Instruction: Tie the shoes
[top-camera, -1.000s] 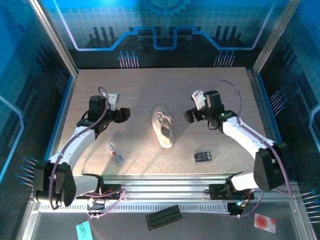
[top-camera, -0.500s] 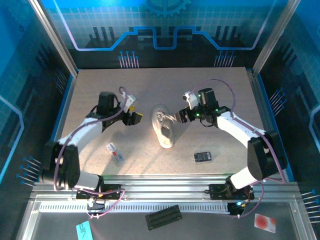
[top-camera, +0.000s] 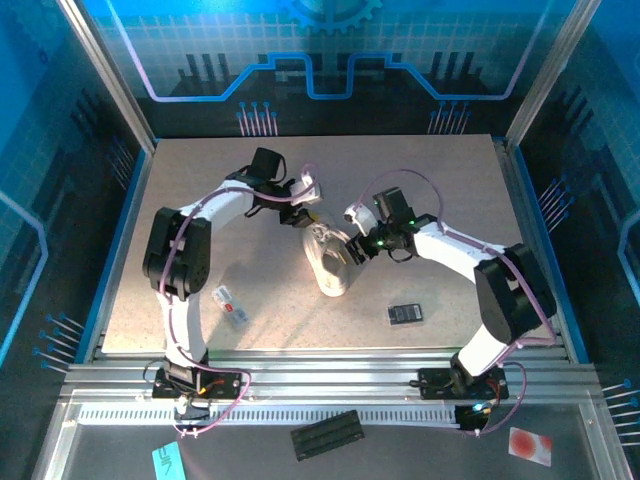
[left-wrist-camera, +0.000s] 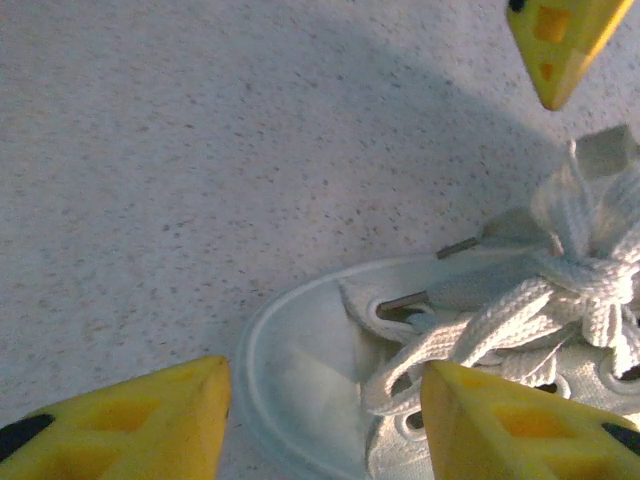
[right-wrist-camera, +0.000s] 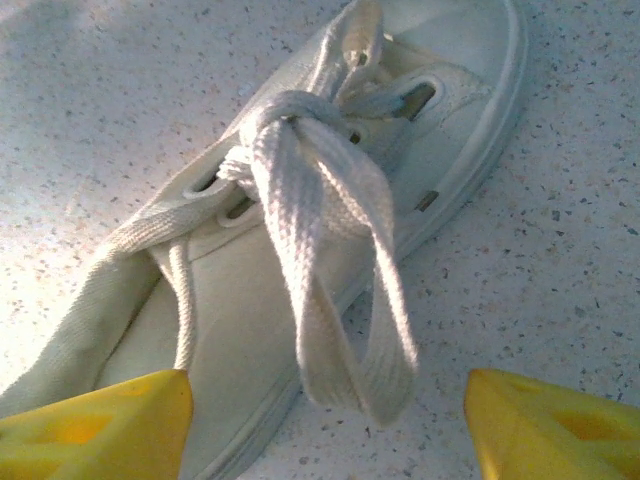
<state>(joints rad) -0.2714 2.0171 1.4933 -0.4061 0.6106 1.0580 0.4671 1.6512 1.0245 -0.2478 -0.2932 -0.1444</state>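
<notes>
Left tool (top-camera: 306, 212) and right tool (top-camera: 348, 248) now closer at sneaker (top-camera: 330, 265), both spread apart; speckled tabletop (top-camera: 420, 180); blue walls (top-camera: 330, 50)

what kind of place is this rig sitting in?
Probably a lab robot cell, not a home: blue printed wall panels, an aluminium frame rail along the near edge, and one sneaker on a speckled tabletop.

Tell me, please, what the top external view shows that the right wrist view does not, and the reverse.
From above: the black device, the packet and the left pincer beside the sneaker. At the right wrist: the knot and a lace loop draped over the sneaker's side, seen closely. Shared: the sneaker and the open right pincer.
</notes>
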